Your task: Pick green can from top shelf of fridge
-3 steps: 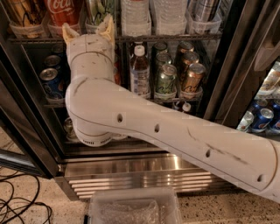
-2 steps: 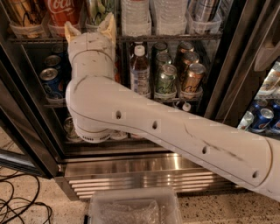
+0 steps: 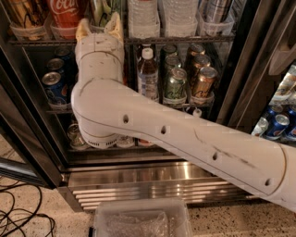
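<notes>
The green can (image 3: 100,9) is standing on the top shelf (image 3: 185,40) of the fridge (image 3: 138,178), in a clear holder. The pincer (image 3: 98,27) is hovering just below the green can. Its tan fingers (image 3: 114,24) are spreading wide, one tip rising on each side of the can's base, and they are gripping nothing. Whether they are touching it cannot be told. A red can (image 3: 64,11) is sitting just left of the green can, and water bottles (image 3: 143,16) are standing just right of it. The white arm (image 3: 185,139) is stretching away below and right of the green can.
</notes>
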Controlling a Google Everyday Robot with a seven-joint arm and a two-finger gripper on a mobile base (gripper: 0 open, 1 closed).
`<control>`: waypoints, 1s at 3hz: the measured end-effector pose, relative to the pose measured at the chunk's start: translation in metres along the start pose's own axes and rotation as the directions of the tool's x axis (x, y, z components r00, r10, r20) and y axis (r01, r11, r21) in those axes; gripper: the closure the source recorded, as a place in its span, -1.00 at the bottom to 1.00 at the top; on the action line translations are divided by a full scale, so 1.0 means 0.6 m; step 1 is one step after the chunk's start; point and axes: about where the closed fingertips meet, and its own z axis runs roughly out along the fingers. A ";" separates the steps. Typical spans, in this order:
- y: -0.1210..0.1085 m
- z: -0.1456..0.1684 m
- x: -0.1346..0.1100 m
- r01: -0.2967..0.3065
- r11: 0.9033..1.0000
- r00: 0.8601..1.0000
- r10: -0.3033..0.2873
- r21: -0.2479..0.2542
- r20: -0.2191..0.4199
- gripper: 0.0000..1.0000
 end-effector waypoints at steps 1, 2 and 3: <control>-0.027 0.043 0.005 0.002 0.999 1.000 -0.003 0.045 0.010 -0.16; -0.028 0.046 0.004 0.004 0.999 1.000 -0.004 0.046 0.008 -0.12; -0.028 0.053 0.002 0.005 0.999 1.000 -0.006 0.047 0.007 -0.14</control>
